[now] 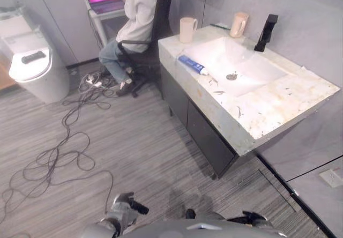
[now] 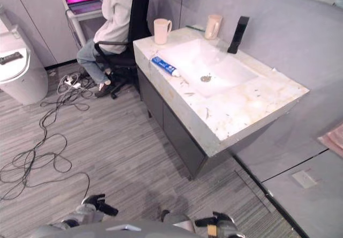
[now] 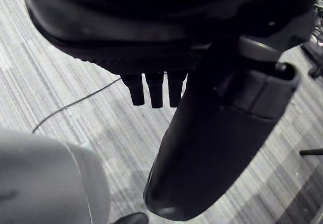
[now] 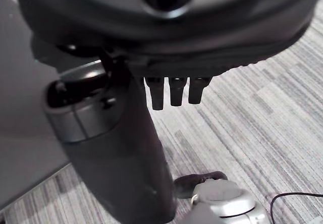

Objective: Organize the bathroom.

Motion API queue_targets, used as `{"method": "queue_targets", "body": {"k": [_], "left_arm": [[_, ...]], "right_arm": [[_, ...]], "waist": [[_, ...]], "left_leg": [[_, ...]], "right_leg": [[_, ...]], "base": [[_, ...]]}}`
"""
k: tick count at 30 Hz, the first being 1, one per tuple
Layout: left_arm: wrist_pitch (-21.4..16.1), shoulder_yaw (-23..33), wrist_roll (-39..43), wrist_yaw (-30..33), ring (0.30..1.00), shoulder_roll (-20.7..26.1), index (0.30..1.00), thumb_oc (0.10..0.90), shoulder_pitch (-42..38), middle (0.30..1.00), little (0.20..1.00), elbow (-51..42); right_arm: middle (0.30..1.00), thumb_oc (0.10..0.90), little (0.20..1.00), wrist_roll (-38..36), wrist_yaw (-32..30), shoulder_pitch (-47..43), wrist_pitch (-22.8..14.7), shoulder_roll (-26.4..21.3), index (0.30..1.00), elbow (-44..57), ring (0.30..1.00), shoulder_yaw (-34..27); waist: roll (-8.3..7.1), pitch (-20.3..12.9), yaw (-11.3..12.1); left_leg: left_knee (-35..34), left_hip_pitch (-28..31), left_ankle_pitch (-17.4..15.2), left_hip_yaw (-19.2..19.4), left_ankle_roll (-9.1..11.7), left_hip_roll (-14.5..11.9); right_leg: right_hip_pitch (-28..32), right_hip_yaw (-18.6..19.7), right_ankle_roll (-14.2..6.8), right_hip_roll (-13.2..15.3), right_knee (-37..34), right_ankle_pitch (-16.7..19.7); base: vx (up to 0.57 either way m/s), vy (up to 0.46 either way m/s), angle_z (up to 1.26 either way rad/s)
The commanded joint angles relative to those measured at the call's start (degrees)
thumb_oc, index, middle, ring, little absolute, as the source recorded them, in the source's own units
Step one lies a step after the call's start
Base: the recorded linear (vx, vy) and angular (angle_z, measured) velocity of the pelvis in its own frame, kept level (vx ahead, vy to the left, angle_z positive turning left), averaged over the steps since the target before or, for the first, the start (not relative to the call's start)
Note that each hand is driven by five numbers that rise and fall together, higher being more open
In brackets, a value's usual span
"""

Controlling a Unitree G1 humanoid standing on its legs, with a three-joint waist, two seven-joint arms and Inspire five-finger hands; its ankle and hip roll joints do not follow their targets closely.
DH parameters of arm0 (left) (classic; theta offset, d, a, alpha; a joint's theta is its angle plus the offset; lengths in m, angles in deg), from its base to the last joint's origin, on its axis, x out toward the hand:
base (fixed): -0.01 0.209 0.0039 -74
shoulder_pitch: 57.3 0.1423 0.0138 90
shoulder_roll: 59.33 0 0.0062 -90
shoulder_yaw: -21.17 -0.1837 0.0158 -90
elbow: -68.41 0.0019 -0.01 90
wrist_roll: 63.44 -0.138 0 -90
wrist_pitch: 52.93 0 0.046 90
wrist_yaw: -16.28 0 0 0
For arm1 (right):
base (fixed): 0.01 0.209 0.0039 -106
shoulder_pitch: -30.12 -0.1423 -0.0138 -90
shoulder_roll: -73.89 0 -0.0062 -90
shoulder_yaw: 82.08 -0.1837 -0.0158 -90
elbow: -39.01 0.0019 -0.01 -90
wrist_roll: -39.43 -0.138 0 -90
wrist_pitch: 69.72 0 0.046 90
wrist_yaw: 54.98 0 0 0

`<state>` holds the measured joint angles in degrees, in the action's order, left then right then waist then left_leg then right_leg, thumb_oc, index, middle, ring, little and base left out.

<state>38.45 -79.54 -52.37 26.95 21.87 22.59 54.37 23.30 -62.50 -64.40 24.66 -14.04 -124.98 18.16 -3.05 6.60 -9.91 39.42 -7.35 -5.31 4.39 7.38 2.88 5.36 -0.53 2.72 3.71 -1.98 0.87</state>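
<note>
Both hands hang low at the bottom of the head views, well apart from the sink: the left hand [image 1: 124,205] at about 7 o'clock and the right hand [image 2: 222,223] at about 5 o'clock, each with straight, relaxed fingers holding nothing, as the wrist views confirm with only floor past the fingers. The things to tidy lie on the marble worktop [image 1: 278,106] toward 1 o'clock: a blue-and-white toothpaste tube [image 1: 193,65] lying flat on the near rim of the basin [image 1: 236,61], a cream cup [image 1: 187,29] at the worktop's far left corner, and a second cup [image 1: 238,24] by the wall, just left of the black faucet [image 1: 266,32]. The main risk, as I judge it, is in the approach: loose cables [image 1: 64,147] sprawl over the floor from 9 to 11 o'clock, and a seated person [image 1: 136,18] on an office chair [image 1: 153,45] sits close to the worktop's left end, so a wide step or swing of the left arm could snag or bump. The tube lies near the edge, so a clumsy reach could knock it off; the cups could tip.
</note>
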Motion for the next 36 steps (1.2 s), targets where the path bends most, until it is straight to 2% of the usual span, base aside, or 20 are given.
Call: {"method": "queue_targets", "body": {"k": [1, 2, 3, 5, 6, 8, 9, 11, 15, 16, 17, 20, 21, 23, 26, 28, 29, 31, 33, 36], "left_arm": [[-2.4, -1.4, 0.6, 1.8, 0.9, 2.6, 0.9, 0.8, -2.3, 0.9, 0.9, -2.8], [-2.3, -1.2, 1.2, 2.2, 0.9, 2.9, 0.9, 0.8, -1.8, 0.9, 0.9, -3.0], [-2.0, -1.0, 1.2, 2.7, 0.9, 3.4, 0.9, 0.8, -0.9, 0.9, 0.9, -3.2], [-2.0, -0.9, 1.0, 2.6, 0.9, 3.7, 0.9, 0.8, -0.3, 0.9, 0.9, -3.2], [-2.0, -0.6, 0.6, 2.3, 0.9, 4.3, 0.9, 0.8, 0.5, 0.9, 0.9, -3.0], [-1.8, 0.0, -0.6, 1.8, 0.9, 4.8, 0.9, 0.8, 1.6, 0.9, 0.9, -2.3], [-1.7, 0.2, -1.0, 1.7, 0.9, 4.8, 0.9, 0.8, 1.8, 0.9, 0.9, -2.1], [-1.1, 0.7, -2.1, 1.7, 0.9, 4.9, 0.9, 0.8, 2.3, 0.9, 0.9, -1.8], [0.7, -1.3, -1.8, 1.0, 0.9, 5.6, 0.9, 0.8, 2.4, 0.9, 0.9, -1.2], [1.3, -1.6, -1.3, 0.9, 0.9, 5.7, 0.9, 0.8, 2.5, 0.9, 0.9, -1.1], [1.1, -1.8, -0.4, 1.1, 0.9, 5.7, 0.9, 0.8, 2.8, 0.9, 0.9, -0.7], [0.6, -1.7, -1.7, 1.2, 0.9, 5.7, 0.9, 0.8, 2.9, 0.9, 0.9, 0.4], [0.5, -1.2, -1.8, 1.5, 0.9, 5.9, 0.9, 0.8, 2.8, 0.9, 0.9, 0.6], [-0.2, -0.2, -2.3, 1.5, 0.9, 6.2, 0.9, 0.8, 2.8, 0.9, 0.9, 0.8], [-1.2, -0.1, -2.8, 1.8, 0.9, 6.8, 0.9, 0.8, 2.4, 0.9, 0.9, -0.1], [-1.4, -0.5, -2.6, 2.2, 0.9, 6.8, 0.9, 0.8, 2.1, 0.9, 0.9, -0.5], [-2.0, -0.4, -2.3, 2.9, 0.9, 6.7, 0.9, 0.8, 2.1, 0.9, 0.9, -0.5], [-2.7, -0.5, -3.0, 3.5, 0.9, 6.5, 0.9, 0.8, 1.7, 0.9, 0.9, -0.6], [-2.7, -1.1, -4.2, 2.4, 0.9, 5.9, 0.9, 0.8, 0.9, 0.9, 0.9, -0.6], [-3.1, -1.7, -6.3, 2.2, 0.9, 5.4, 0.9, 0.8, 0.5, 0.9, 0.9, -0.7]], "right_arm": [[0.9, 0.8, 0.9, 1.8, -0.1, 0.5, -0.7, -0.6, 0.9, -0.2, 0.9, 1.7], [0.9, 0.8, 0.9, 2.2, -0.3, 0.2, -0.7, -0.2, 0.9, -0.5, 0.9, 2.2], [0.9, 0.8, 0.9, 2.3, -0.5, -0.7, -0.6, 0.1, 0.9, -0.9, 0.9, 2.8], [0.9, 0.8, 0.9, 2.2, -0.6, -1.1, -0.4, 0.1, 0.9, -1.0, 0.9, 2.9], [0.9, 0.8, 0.9, 1.8, -0.7, -1.3, -0.2, 0.0, 0.9, -1.0, 0.9, 2.9], [0.9, 0.8, 0.9, 1.9, -0.8, -1.1, 0.3, -0.3, 0.9, -1.0, 0.9, 2.5], [0.9, 0.8, 0.9, 2.0, -0.7, -0.9, 0.2, -0.5, 0.9, -1.2, 0.9, 2.2], [0.9, 0.8, 0.9, 2.5, -0.9, -1.0, 0.3, -0.8, 0.9, -1.1, 0.9, 2.0], [0.9, 0.8, 0.9, 0.1, -1.2, -0.4, -0.2, -0.7, 0.9, -0.6, 0.9, 0.7], [0.9, 0.8, 0.9, -0.8, -1.4, -0.3, -0.4, -0.5, 0.9, -0.4, 0.9, 0.6], [0.9, 0.8, 0.9, -1.4, -1.7, -0.2, -0.7, -0.3, 0.9, 0.0, 0.9, 0.7], [0.9, 0.8, 0.9, 0.2, -0.8, 0.4, -1.7, 0.2, 0.9, 0.6, 0.9, 0.5], [0.9, 0.8, 0.9, 0.5, -0.4, 0.6, -2.0, 0.2, 0.9, 0.5, 0.9, 0.4], [0.9, 0.8, 0.9, 1.7, 0.1, 0.6, -2.1, 0.4, 0.9, 0.3, 0.9, 0.6], [0.9, 0.8, 0.9, 0.6, -0.4, 1.1, -2.9, 0.9, 0.9, 0.4, 0.9, 1.1], [0.9, 0.8, 0.9, 0.8, -0.4, 1.9, -3.3, 1.0, 0.9, 0.9, 0.9, 1.1], [0.9, 0.8, 0.9, 2.0, 0.1, 2.5, -3.4, 0.8, 0.9, 0.8, 0.9, 0.9], [0.9, 0.8, 0.9, 1.0, 0.0, 3.1, -3.5, 0.8, 0.9, 0.2, 0.9, 0.4], [0.9, 0.8, 0.9, -1.5, -0.9, 4.4, -3.7, 0.7, 0.9, -0.9, 0.9, -1.4], [0.9, 0.8, 0.9, -1.0, -1.0, 5.4, -3.6, 0.6, 0.9, -1.3, 0.9, -2.4]], "waist": [[-2.46, -0.7, -0.3], [-2.52, -0.5, 0.2], [-1.82, -0.3, 1.2], [-1.67, 0.1, 1.9], [-0.89, 0.3, 2.9], [-0.25, 0.4, 3.9], [-0.21, 0.5, 4.0], [-0.03, 0.4, 4.1], [1.75, -0.1, 3.8], [2.02, 0.0, 3.6], [2.89, 0.3, 3.1], [4.45, 1.7, 2.4], [4.31, 2.1, 2.2], [3.55, 2.4, 1.7], [1.29, 2.2, 0.0], [0.46, 2.2, -0.5], [-0.24, 2.1, -0.5], [-0.35, 2.1, -0.8], [0.41, 0.8, -1.6], [0.88, -0.6, -2.4]], "left_leg": [[-11.8, 3.3, 4.6, 3.2, -6.2, -4.3], [-16.3, 3.6, 4.0, 3.6, -7.0, -5.7], [-26.4, 2.9, 5.5, 1.9, -7.0, -8.1], [-30.3, 3.3, 6.8, 0.9, -6.6, -9.1], [-37.1, 3.3, 10.8, -1.5, -5.1, -11.5], [-41.0, 2.7, 15.3, -3.7, -3.4, -14.2], [-40.6, 2.3, 15.4, -3.8, -3.3, -14.4], [-40.2, 3.1, 13.9, -2.5, -3.6, -14.2], [-39.6, 5.6, 11.0, -3.2, -4.3, -11.3], [-39.7, 6.1, 10.7, -3.3, -4.8, -10.6], [-40.1, 7.4, 10.0, -3.5, -5.8, -9.4], [-40.5, 10.7, 7.6, -1.4, -8.0, -7.5], [-40.4, 11.6, 6.8, -0.5, -8.2, -7.1], [-40.6, 13.3, 5.6, 1.0, -8.4, -6.3], [-41.5, 16.4, 3.3, 4.0, -8.3, -3.4], [-42.3, 18.1, 2.0, 5.0, -8.1, -1.8], [-43.2, 20.4, 1.1, 6.5, -7.8, -0.6], [-43.9, 21.8, 0.4, 6.5, -8.2, 0.0], [-41.8, 23.4, -1.5, 4.2, -8.2, 0.3], [-36.5, 22.4, 0.2, 5.1, -6.7, -0.6]], "right_leg": [[-3.0, 3.9, -2.6, -3.4, 0.9, 4.7], [-2.4, 5.2, -2.9, -3.6, 1.1, 3.8], [-1.5, 7.8, -3.3, -4.8, 1.4, 2.2], [-0.6, 8.8, -3.5, -5.0, 1.3, 1.4], [0.8, 10.5, -3.8, -5.6, 1.1, 0.3], [2.8, 12.7, -4.4, -5.5, 1.2, -1.4], [3.2, 13.1, -4.7, -4.9, 1.4, -2.0], [3.4, 12.5, -5.4, -3.0, 2.2, -2.5], [-0.6, 9.4, -8.5, 1.5, 10.4, -2.8], [-2.3, 8.9, -9.3, 2.3, 13.6, -1.1], [-6.7, 8.1, -9.8, 2.6, 20.6, 2.2], [-15.8, 4.4, -9.0, 4.1, 34.4, 7.7], [-17.0, 3.5, -9.1, 4.7, 34.8, 8.6], [-17.8, 1.6, -9.6, 4.5, 31.3, 8.6], [-16.9, -5.6, -9.2, 0.0, 14.3, 5.9], [-17.2, -10.0, -9.2, -1.1, 7.5, 8.6], [-17.9, -15.8, -9.5, -1.0, 3.3, 12.5], [-17.9, -16.0, -9.1, -1.1, 2.7, 13.3], [-16.2, -13.3, -6.8, -2.8, 3.0, 11.3], [-14.5, -13.9, -5.2, -2.9, 2.1, 9.5]], "base": [[0.23, 0.182, -0.27], [0.4, 0.333, -0.26], [0.39, 0.324, -0.35], [0.33, 0.268, -0.41], [0.4, 0.311, -0.53], [0.46, 0.358, -0.37], [0.38, 0.332, -0.39], [0.28, 0.341, -0.63], [0.25, 0.328, -0.31], [0.25, 0.342, 0.08], [0.21, 0.29, -0.15], [0.23, 0.279, -0.28], [0.25, 0.19, -0.37], [0.25, 0.101, -0.52], [0.28, 0.069, -0.61], [0.28, 0.077, -0.74], [0.39, 0.081, -0.34], [0.29, 0.046, -0.05], [0.23, 0.046, -0.54], [0.19, 0.044, -0.21]]}}
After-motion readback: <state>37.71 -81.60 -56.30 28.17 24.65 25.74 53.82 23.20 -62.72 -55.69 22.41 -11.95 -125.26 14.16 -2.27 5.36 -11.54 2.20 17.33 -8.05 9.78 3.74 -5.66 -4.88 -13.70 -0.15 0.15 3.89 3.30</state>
